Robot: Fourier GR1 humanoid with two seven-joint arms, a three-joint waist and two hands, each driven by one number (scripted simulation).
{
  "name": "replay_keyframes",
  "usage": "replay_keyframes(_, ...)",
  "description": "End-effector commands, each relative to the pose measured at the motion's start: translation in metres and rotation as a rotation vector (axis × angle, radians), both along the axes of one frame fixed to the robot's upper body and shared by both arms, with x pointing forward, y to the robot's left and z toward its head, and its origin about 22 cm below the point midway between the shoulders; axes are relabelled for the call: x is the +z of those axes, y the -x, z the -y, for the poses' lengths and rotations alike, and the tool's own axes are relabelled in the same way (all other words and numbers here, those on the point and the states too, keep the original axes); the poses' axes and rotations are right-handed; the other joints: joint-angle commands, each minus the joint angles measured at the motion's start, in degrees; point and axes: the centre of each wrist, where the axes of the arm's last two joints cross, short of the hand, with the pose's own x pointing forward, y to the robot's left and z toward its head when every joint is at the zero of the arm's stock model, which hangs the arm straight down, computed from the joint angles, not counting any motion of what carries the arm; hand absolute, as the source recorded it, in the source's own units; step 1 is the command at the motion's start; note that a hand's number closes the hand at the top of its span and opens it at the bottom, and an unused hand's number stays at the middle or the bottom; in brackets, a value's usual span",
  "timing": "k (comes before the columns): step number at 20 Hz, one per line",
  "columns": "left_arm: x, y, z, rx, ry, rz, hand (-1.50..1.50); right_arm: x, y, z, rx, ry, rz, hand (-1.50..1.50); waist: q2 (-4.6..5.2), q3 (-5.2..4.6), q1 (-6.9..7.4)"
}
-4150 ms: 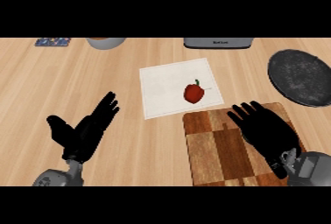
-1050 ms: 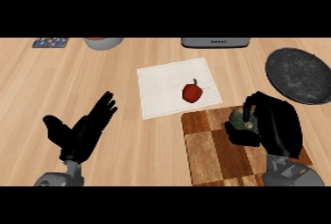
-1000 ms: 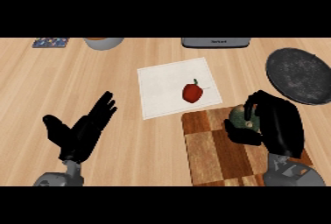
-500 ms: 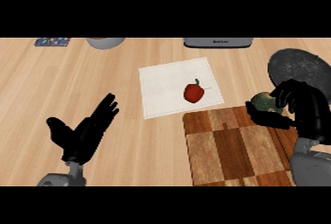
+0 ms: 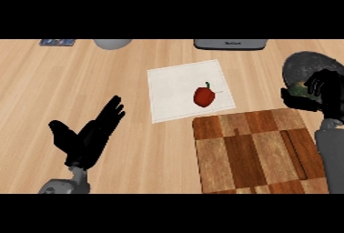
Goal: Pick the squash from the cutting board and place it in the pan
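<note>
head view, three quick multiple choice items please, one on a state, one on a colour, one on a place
1. The left hand is: A curled in a fist; B open; C out of view.
2. The vegetable on the white cloth is: A red; B yellow; C blue.
3. The right hand is: A beside the left hand; B on the white cloth; C over the pan.
Answers: 1 B, its fingers are straight; 2 A, plainly red; 3 C, it holds the squash at the pan's rim.
</note>
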Motion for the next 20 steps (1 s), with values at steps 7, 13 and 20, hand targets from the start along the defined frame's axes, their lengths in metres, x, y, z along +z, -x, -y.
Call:
replay_keyframes(7,0.011,-0.013,0.007,-0.003,-0.003,0.005,0.0,-0.017,-0.022,0.071,-0.231,-0.004,0.173,1.5,0.72,0.2,1.23)
replay_keyframes(13,0.007,-0.019,0.025,-0.054,-0.002,0.03,0.0,0.007,-0.037,0.093,-0.225,0.008,0.187,1.5,1.37,0.26,2.4)
replay_keyframes(20,0.016,-0.017,0.022,-0.089,0.001,0.051,0.0,-0.018,-0.005,0.129,-0.328,0.022,-0.077,-1.5,2.46,0.27,4.54)
